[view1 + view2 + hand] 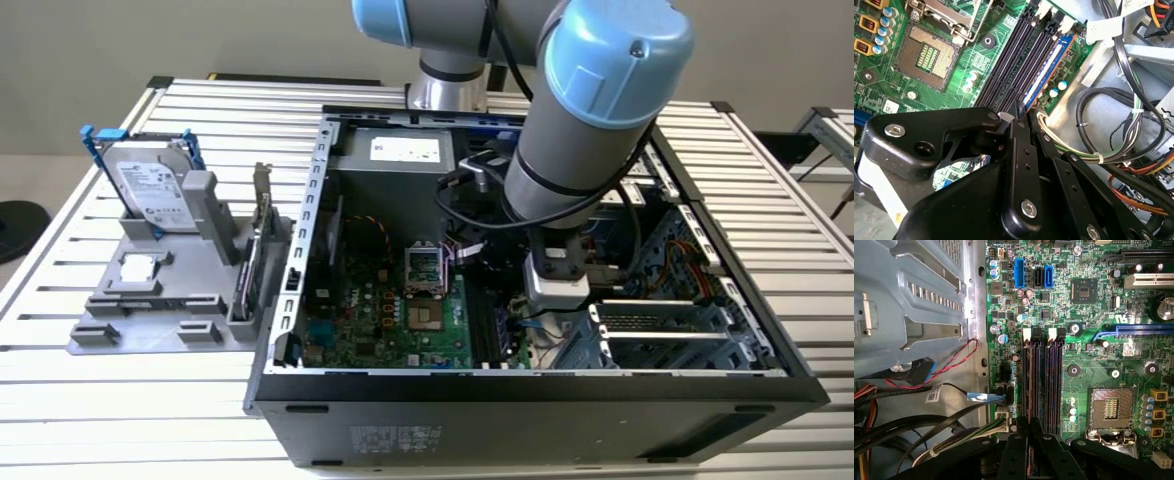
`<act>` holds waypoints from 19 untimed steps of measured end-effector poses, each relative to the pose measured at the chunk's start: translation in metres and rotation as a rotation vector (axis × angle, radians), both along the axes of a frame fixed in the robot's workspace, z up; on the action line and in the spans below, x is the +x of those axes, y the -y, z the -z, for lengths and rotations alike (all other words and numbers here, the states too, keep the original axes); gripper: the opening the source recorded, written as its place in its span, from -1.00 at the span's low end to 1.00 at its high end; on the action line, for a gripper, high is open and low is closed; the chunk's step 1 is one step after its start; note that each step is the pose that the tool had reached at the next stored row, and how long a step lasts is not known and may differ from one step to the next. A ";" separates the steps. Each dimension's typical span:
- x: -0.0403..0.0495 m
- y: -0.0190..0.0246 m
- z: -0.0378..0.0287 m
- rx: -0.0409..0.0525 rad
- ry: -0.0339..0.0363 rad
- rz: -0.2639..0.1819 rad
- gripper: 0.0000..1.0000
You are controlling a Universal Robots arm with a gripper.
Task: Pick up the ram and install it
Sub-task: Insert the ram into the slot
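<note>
Ram (pixel 1050 66) stands in the outermost memory slot, lower middle of the exterior view inside the case (pixel 400 400) — jaws pressed close, pinching its near end — a push from that end alone could rock it, leaving the far end unlatched or fouling the cables (pixel 1104 150) beside.

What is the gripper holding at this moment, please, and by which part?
The gripper appears shut on the ram, pinching it by one end of its long edge.
</note>
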State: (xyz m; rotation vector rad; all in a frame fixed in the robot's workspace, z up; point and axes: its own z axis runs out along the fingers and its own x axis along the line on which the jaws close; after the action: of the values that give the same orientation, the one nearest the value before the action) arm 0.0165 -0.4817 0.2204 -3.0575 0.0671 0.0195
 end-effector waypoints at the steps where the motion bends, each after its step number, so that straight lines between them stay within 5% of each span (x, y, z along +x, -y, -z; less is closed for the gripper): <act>1: 0.0000 0.0001 -0.0001 -0.0003 0.0000 0.000 -1.00; 19: -0.0004 0.0022 0.0005 0.0034 -0.0001 -0.015 -1.00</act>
State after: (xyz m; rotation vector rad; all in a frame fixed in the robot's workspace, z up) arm 0.0161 -0.4839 0.2198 -3.0547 0.0443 0.0207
